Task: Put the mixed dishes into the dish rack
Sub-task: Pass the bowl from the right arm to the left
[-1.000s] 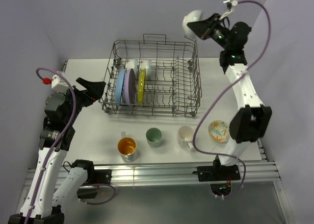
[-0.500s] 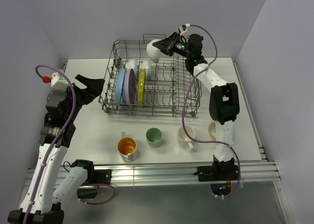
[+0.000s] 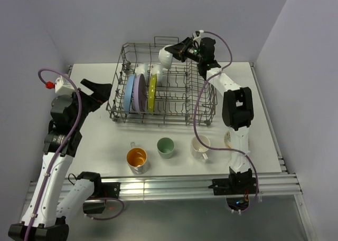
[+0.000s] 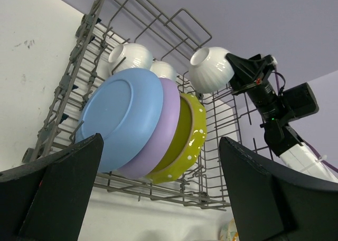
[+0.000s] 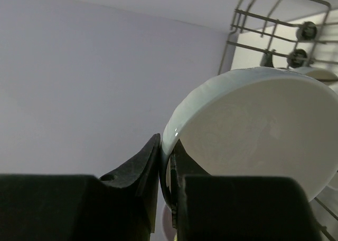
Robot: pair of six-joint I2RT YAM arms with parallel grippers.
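Lavender walls close in a white tabletop (image 3: 95, 141), with both arms bolted at its near edge. Toward the far side stands the grey wire dish rack (image 3: 163, 121), by far the biggest object.

Three plates stand on edge between the tines at the rack's left end, leaning together: a blue plate (image 3: 130, 93) outermost, a lavender plate (image 3: 140, 92) next, then a yellow-green plate (image 3: 152, 92) with pale dots. Behind them, at the far left of the rack, two white bowls (image 3: 141, 68) rest side by side.

A third white bowl (image 3: 167, 56) hangs in the air above the rack's far rim, tipped on its side. The right end effector (image 3: 177, 52) is clenched on its rim, one finger inside and one outside.

On the tabletop in front of the rack sits a row of dishes: an orange-inside cup (image 3: 136, 157), a pale green cup (image 3: 165, 146), a white mug (image 3: 200, 146), and a floral-patterned bowl (image 3: 227, 141) mostly hidden behind the right arm.

The left end effector (image 3: 104, 93) hovers just left of the rack, released wide and holding nothing.
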